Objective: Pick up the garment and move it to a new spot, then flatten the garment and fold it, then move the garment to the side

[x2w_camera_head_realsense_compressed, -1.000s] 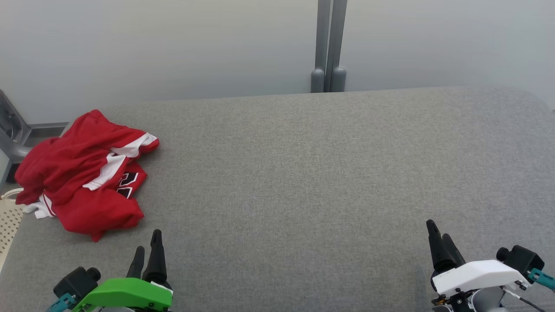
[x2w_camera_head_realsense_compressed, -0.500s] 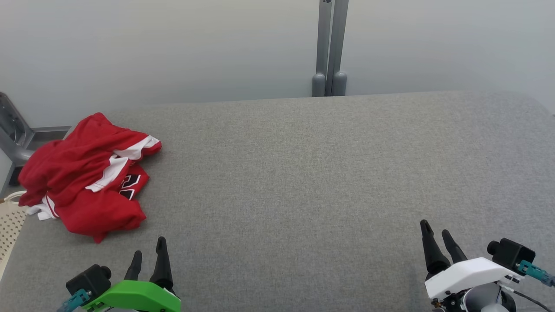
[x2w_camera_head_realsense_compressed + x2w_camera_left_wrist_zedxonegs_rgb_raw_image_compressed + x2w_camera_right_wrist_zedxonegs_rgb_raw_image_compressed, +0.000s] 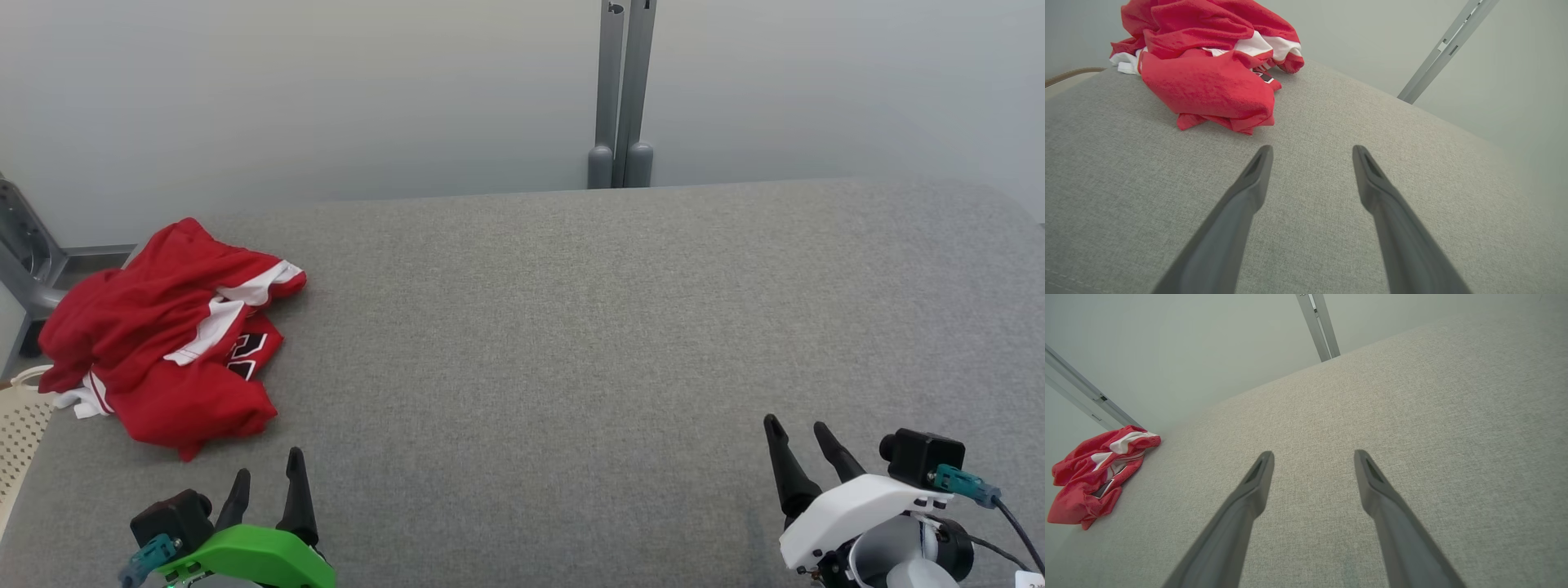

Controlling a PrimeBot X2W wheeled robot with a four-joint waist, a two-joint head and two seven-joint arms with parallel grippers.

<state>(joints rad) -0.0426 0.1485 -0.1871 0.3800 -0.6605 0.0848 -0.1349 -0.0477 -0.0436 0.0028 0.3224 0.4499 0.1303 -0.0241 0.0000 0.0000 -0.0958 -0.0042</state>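
My left gripper (image 3: 268, 465) is spread wide and empty, low over the gray table (image 3: 571, 343). My right gripper (image 3: 794, 425) is spread wide and empty too. The red garment (image 3: 155, 335) lies in a heap just past my left gripper, a bit to its left, near the table's edge. If I grab only a thin fold, it may slip. A push could knock it off.

Red garment (image 3: 155, 351) with white stripes and black lettering, on grey fabric table (image 3: 571, 343).
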